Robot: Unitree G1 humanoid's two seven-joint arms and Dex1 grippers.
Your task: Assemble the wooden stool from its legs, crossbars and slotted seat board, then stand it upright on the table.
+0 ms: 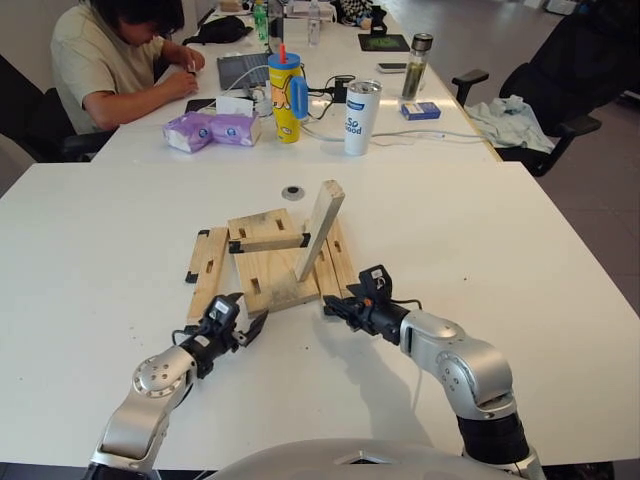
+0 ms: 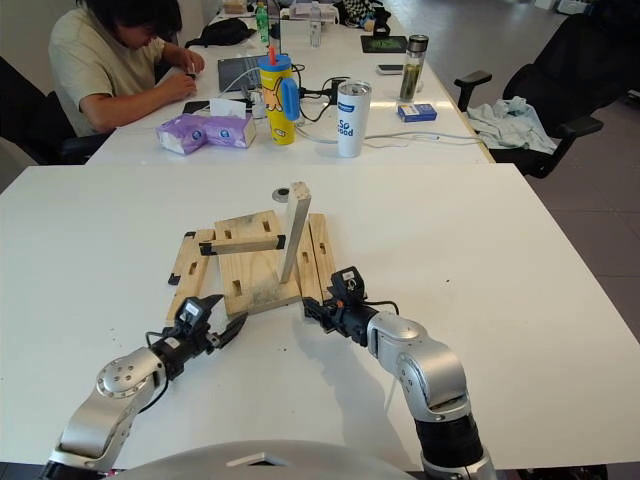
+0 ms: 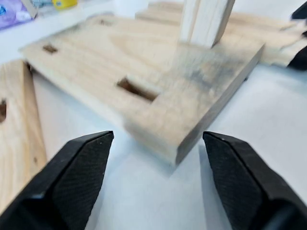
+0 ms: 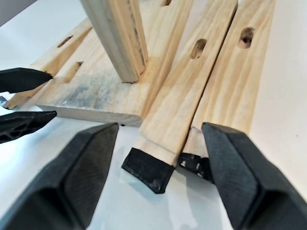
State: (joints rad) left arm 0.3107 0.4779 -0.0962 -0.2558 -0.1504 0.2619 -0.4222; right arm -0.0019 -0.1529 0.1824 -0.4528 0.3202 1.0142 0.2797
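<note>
L gripper [image 1: 254,324], jaws spread & empty, faces near-left corner of seat board [image 1: 268,272]; R gripper [image 1: 332,308], also spread & empty, lines up w/ near ends of two loose legs [image 4: 175,100]; long axes near-far, just right of board; R arm nearer.

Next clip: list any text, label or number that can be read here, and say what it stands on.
Wooden parts: no text or marks.
White tumbler: two short words in dark print, left unquoted here.
Yellow cup: label too small to read.
Tissue packs: print too small to read.
Blue box: print too small to read.
</note>
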